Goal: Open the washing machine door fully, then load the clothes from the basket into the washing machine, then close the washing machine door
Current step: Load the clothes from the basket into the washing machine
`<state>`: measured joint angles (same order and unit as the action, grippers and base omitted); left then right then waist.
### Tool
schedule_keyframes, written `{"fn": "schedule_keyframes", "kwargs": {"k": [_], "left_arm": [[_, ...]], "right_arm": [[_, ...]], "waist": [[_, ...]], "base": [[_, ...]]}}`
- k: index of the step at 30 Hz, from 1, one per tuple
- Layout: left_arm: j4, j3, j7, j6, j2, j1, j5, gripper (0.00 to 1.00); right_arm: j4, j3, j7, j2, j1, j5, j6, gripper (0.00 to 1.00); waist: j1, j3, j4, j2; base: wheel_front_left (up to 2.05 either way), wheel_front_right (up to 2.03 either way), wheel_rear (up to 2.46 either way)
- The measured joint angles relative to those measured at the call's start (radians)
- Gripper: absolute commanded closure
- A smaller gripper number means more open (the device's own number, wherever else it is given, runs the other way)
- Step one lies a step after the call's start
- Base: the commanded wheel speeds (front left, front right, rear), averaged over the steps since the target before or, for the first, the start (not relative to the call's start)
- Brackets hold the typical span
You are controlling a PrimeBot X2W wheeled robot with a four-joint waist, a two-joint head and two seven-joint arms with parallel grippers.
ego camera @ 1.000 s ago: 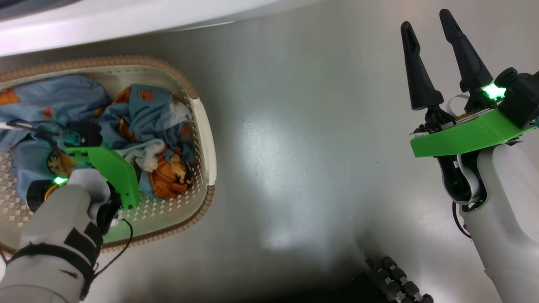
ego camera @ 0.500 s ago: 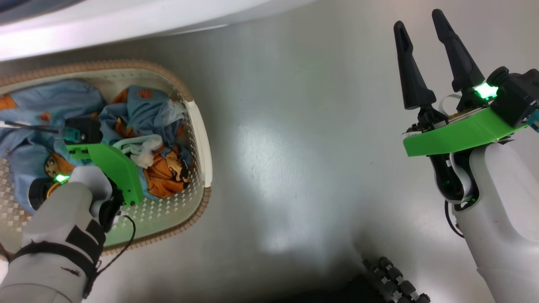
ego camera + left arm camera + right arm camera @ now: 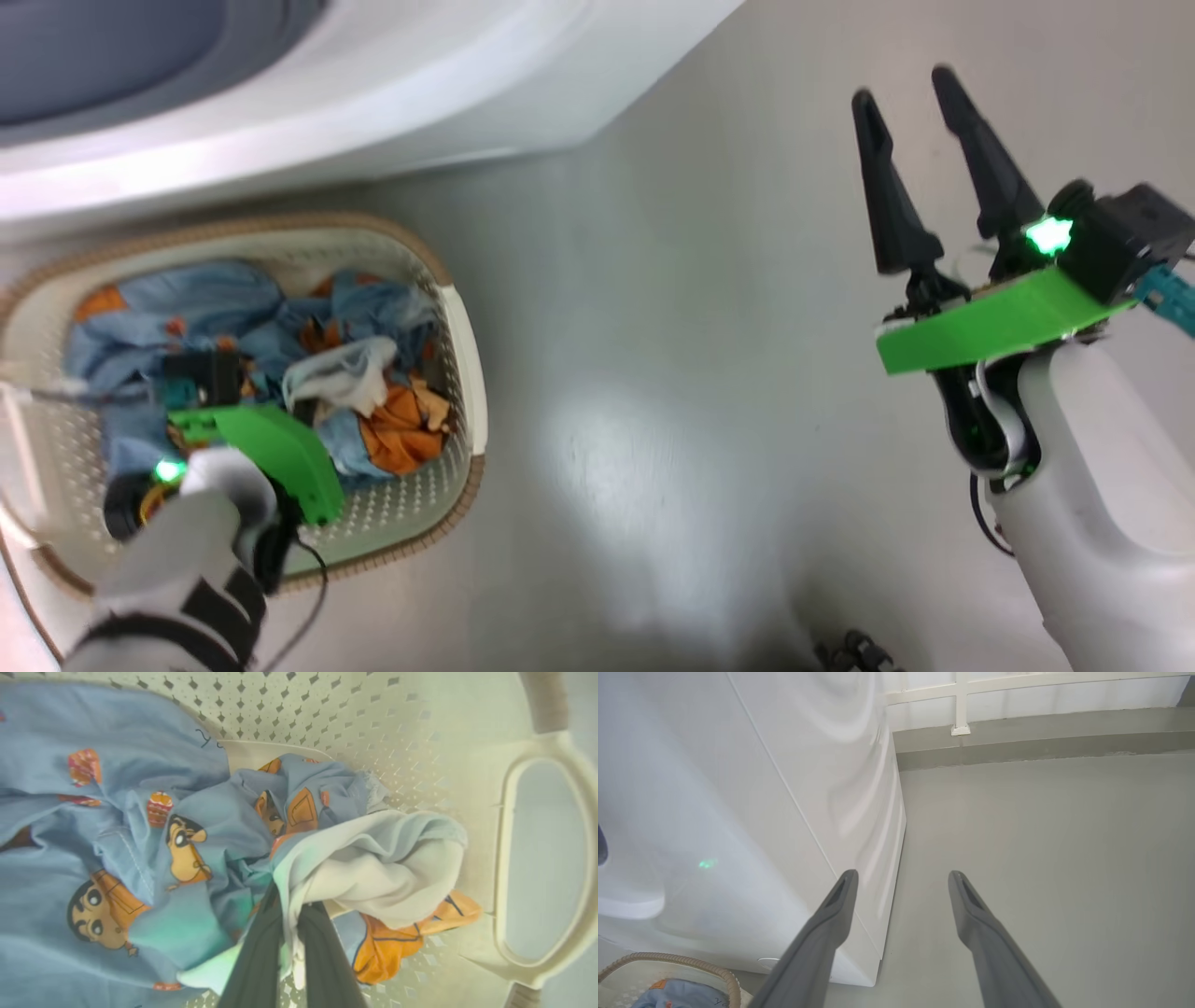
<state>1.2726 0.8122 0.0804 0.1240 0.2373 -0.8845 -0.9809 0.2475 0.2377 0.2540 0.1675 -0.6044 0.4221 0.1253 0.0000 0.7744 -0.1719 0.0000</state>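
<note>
Changed: the head camera is tilting, so the whole picture has shifted and more of the washing machine (image 3: 373, 103) is showing at the top. The left gripper (image 3: 289, 912) has gone from spread to clamped.
Left gripper: I'm seeing it clenching a white fold (image 3: 383, 868) of the clothes (image 3: 140, 826), with the fabric pinched between its two dark fingers.
Right gripper (image 3: 904, 93): hanging over the bare floor (image 3: 700, 373), fingers spread wide, gripping nothing.
Clothes: lying bunched inside the basket (image 3: 464, 373), which is sitting on the floor just in front of the machine.
Key relation: I'm judging that the machine lies beyond the basket's far rim, up the head view from the left gripper. The basket's long axis seems to be running across that view, along the machine's front. The left arm is much nearer, and the right is well apart.
Left wrist view: showing me the pinch itself and the basket's loop handle (image 3: 501, 868). In the head view the green wrist mount (image 3: 271, 448) is covering the pinch.
Right wrist view: giving me the machine's white side panel and a corner of the basket.
Door: I cannot tell how it is standing.
</note>
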Motion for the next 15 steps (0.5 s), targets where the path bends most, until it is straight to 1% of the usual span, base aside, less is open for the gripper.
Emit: {"fn": "schedule_keyframes", "kwargs": {"k": [6,15], "left_arm": [[-0.091,0.008,0.067,0.0,-0.005,0.108,-0.045,1.0],[-0.185,0.027,0.142,0.0,0.012,0.22,-0.094,1.0]], "right_arm": [[0.027,-0.001,0.0,0.011,0.054,0.012,0.0,0.0],[0.063,0.002,0.0,0.017,0.151,0.028,0.0,0.0]], "waist": [[-0.0001,-0.108,0.006,0.0],[-0.0003,-0.287,0.02,0.0]], "base": [[0.0,0.0,0.0],[0.0,0.0,0.0]]}}
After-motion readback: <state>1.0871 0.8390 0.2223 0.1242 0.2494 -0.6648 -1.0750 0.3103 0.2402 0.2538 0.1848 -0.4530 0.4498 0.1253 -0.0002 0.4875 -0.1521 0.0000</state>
